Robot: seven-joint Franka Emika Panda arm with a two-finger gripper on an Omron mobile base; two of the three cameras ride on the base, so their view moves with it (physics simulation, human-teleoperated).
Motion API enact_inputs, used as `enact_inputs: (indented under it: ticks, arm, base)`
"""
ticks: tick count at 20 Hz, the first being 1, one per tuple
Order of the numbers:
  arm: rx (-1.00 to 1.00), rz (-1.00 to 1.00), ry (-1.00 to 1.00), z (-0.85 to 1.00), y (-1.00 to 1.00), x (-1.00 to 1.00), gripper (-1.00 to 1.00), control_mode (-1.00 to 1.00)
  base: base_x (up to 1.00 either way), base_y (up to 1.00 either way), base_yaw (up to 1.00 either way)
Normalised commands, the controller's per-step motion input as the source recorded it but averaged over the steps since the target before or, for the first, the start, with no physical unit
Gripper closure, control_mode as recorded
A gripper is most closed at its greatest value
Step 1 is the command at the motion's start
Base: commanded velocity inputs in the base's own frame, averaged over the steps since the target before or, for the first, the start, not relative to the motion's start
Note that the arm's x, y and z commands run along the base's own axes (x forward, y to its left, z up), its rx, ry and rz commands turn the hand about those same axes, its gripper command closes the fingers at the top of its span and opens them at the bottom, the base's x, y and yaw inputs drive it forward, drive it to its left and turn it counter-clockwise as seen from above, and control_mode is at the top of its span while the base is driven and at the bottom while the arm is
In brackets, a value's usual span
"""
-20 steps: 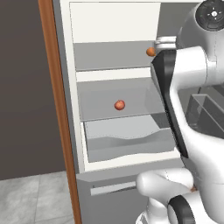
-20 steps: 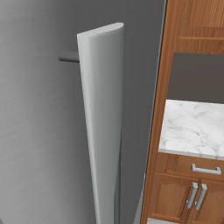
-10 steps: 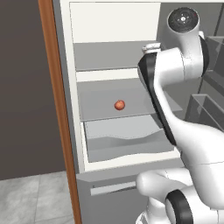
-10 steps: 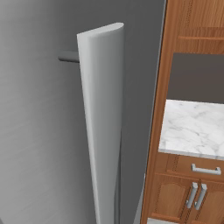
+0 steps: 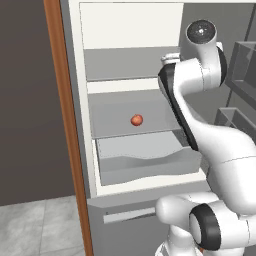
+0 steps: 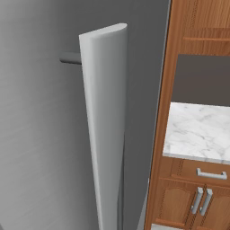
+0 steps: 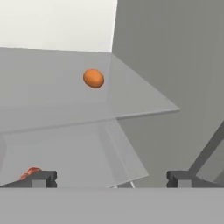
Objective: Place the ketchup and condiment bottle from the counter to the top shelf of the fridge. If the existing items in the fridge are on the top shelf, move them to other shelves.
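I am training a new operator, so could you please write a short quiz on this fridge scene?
1. True or false: the gripper holds the orange fruit.
2. Where does the red fruit lie? A: top shelf. B: second shelf. C: drawer.
3. Fill in: the gripper's jaws stand ___.

Key: 1 false; 2 B; 3 open.
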Motion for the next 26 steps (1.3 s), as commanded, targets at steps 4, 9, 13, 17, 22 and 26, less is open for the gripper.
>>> enact_inputs:
  ticks: [4,9,13,17,22,26]
  arm:
    - [0.05,0.0,0.16,-0.02,-0.34,0.62,-1.0,-1.0]
    - [0.01,0.0,0.08,-0.19,-0.15,0.51,-1.0,-1.0]
    - [0.01,0.0,0.0,-0.22,-0.01,0.11,-1.0,-1.0]
    - [0.0,0.0,0.0,-0.4,0.0,0.2,-1.0,-1.0]
    - [0.0,0.0,0.0,-0.05,0.0,0.36,-1.0,-1.0]
    - [0.02,0.0,0.0,0.0,-0.03,0.51,-1.0,-1.0]
  base:
    - [0.0,0.0,0.0]
    - [0.0,0.0,0.0]
    - [0.0,0.0,0.0]
    - [0.0,0.0,0.0]
    - [0.0,0.0,0.0]
    - [0.0,0.0,0.0]
